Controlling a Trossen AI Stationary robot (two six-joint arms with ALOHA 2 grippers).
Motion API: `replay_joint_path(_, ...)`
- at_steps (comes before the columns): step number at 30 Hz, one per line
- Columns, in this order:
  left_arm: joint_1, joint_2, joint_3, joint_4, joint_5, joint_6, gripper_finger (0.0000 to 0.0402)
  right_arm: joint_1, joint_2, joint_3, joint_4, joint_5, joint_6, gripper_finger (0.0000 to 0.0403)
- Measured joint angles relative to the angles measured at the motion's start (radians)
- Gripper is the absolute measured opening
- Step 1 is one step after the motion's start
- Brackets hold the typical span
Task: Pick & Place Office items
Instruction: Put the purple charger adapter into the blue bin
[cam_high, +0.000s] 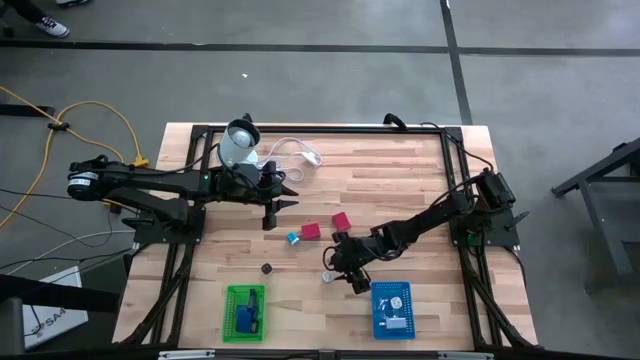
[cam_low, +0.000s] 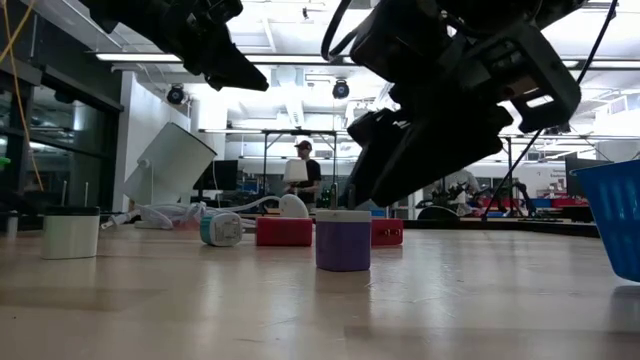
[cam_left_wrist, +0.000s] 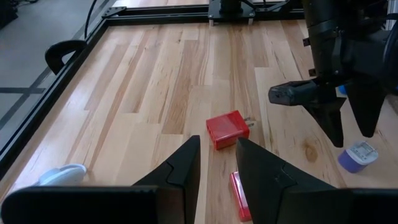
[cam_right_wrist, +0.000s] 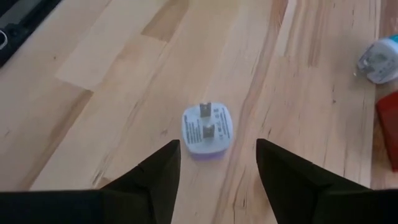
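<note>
Right wrist view: lavender plug adapter (cam_right_wrist: 206, 128) prongs-up.

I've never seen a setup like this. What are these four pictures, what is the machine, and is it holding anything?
It is a robot with two dark arms at a wooden table, each ending in a two-fingered tool. One picture looks straight down, one looks level across the tabletop, and two come from cameras on the wrists. On the table lie small office items: two red plug blocks, a purple-and-white plug adapter, a small dark piece, plus a green bin and a blue bin. The right tool hovers open over the adapter, holding nothing. The left tool waits above the table with its fingers close together, also empty.
</note>
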Motion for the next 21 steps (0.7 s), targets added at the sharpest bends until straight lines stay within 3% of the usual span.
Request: replay_joint_path(21, 0.0, 0.0, 0.0, 0.008, 0.0, 0.0, 0.0098, -0.007, 0.064, 0.034, 0.029, -0.039, 0.005, 0.0198)
